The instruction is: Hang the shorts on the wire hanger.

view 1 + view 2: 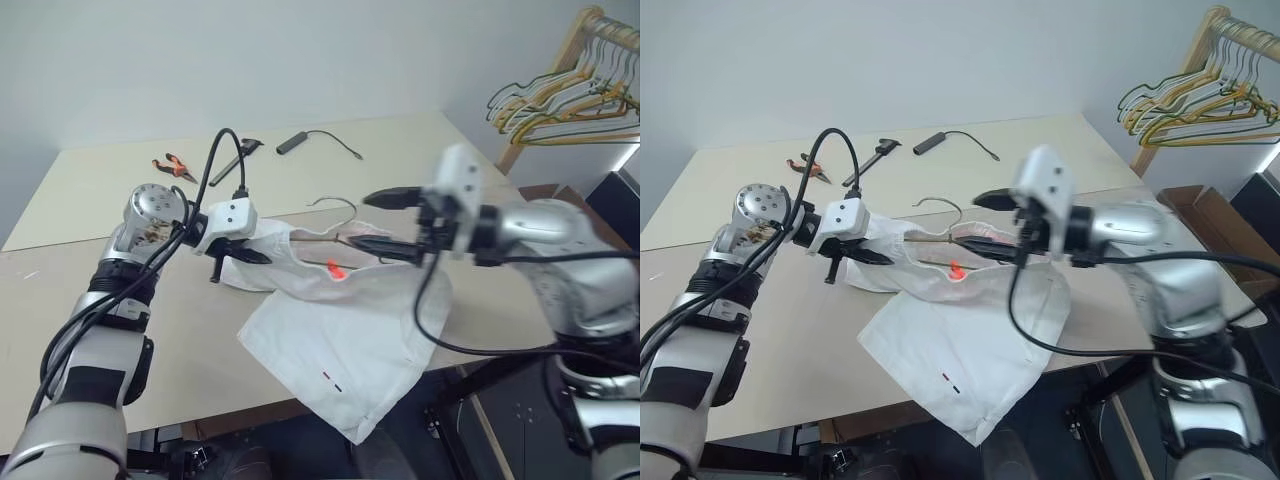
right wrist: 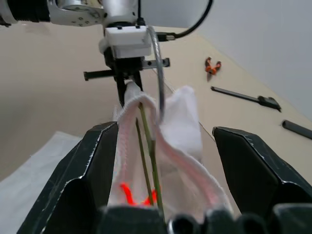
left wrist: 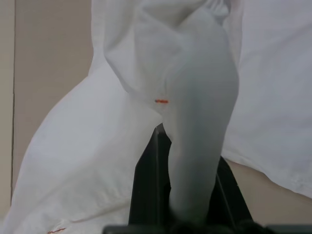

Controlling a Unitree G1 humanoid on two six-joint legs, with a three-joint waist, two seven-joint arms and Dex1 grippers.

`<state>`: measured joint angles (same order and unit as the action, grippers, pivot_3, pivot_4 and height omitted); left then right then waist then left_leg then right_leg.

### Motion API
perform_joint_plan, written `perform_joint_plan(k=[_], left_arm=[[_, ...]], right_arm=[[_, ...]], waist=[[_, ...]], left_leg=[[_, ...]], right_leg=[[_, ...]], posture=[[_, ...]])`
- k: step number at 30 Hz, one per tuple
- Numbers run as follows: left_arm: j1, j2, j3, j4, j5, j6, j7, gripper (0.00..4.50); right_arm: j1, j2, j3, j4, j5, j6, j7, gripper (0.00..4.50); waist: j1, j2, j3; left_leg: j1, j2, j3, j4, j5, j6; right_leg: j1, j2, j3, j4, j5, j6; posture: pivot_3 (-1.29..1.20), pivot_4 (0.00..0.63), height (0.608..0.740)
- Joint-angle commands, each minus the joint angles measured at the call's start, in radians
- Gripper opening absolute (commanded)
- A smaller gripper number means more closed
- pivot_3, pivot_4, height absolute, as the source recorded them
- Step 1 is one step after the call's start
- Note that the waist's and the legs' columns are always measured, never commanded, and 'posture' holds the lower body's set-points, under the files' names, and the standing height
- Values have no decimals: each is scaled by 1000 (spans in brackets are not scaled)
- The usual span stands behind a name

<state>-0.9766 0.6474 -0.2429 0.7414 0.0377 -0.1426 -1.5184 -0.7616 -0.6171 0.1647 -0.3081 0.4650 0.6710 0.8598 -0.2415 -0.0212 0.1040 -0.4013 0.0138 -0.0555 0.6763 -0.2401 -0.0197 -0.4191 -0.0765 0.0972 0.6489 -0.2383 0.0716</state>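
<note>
STEP: threading, shorts (image 1: 340,330) mid-frame, draped off bench (image 1: 100,200) edge | left claw (image 1: 245,255) clamps waistband | right claw (image 1: 385,222) wide around wire hanger (image 1: 335,215) | NEXT: seat waistband on the wire, I reckon

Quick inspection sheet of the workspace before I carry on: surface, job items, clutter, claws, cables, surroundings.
Surface: beige table.
Job's things: shorts lifted at the waistband, leg draped over the table's front edge; wire hanger threaded in the waistband.
Clutter: pliers, a dark tool at the far side.
Claws: left claw shut on the shorts; right claw open around the waistband.
Cables: corded black device.
Surroundings: rack of hangers.
</note>
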Motion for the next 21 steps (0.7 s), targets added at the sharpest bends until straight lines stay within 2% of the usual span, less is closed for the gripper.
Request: perform_joint_plan(k=[1,4,12,21], left_arm=[[-16,17,17,-21,-12,-8,-5,0],[-10,25,21,-27,-14,-4,-6,0],[9,40,27,-58,-23,11,-5,0],[11,18,57,-68,-46,38,37,0]], right_arm=[[-54,32,35,40,-41,-1,-10,3652],[-68,42,70,67,-56,-18,31,2822],[-77,53,77,123,-85,-90,101,31],[-80,60,82,202,-147,-234,175,31]], waist=[[3,0,0],[8,0,0],[9,0,0],[9,0,0]], left_leg=[[-1,0,0,0,0,0],[-3,0,-1,0,0,0],[-2,0,-1,1,0,0],[-2,0,-1,1,0,0]], right_leg=[[-1,0,0,0,0,0],[-2,0,-1,1,0,0],[-1,0,-1,0,0,0],[-2,0,-1,0,0,0]], posture=[[-159,68,740],[-153,68,740],[-136,66,740],[-135,63,740]])
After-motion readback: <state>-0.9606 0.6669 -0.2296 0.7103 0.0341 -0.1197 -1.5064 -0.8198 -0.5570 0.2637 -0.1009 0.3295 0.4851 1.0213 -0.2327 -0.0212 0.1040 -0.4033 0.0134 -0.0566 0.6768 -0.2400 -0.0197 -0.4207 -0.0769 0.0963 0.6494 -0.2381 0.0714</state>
